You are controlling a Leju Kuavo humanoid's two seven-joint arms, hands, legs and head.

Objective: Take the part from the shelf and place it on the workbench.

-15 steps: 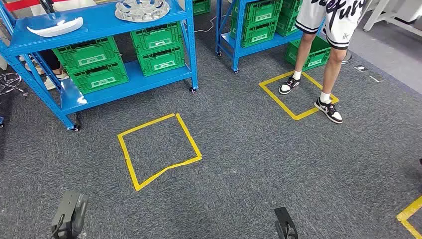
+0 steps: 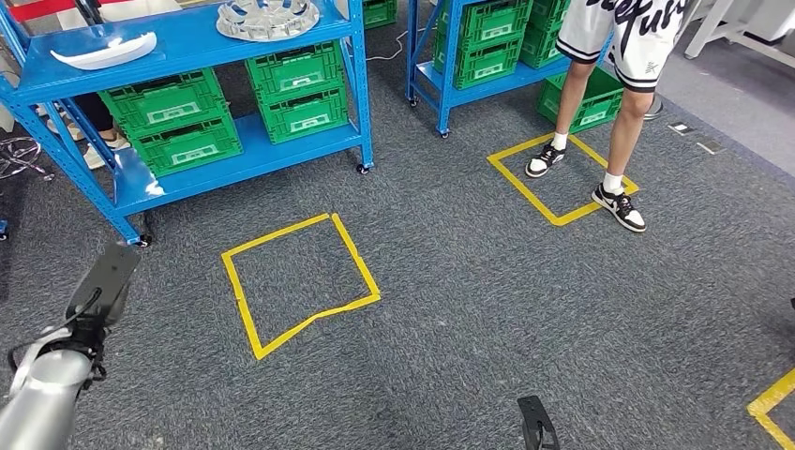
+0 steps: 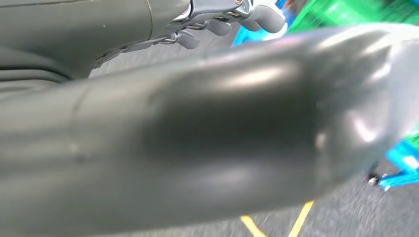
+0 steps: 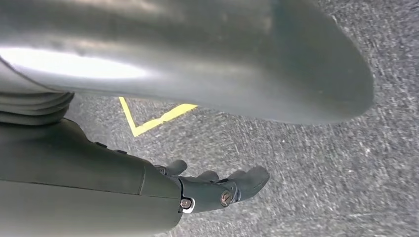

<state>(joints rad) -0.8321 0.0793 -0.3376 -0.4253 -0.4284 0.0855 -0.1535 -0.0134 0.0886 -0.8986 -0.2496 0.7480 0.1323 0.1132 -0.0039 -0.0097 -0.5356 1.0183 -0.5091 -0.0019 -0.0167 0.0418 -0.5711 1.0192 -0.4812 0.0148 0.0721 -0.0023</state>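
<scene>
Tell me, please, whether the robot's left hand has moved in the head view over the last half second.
Yes. The left hand has risen up the picture toward the blue shelf, nearing the yellow tape square, which has stayed put.

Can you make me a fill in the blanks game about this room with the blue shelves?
1. The crates on the blue shelf are ____.
2. The squares taped on the carpet are ____.
3. The round silver wheel cover lies on the ____ level of the shelf.
4. The person wears black and white ____.

Missing words: green; yellow; top; shoes

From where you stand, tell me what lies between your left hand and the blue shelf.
Head view: bare grey carpet between left hand and blue shelf.
</scene>
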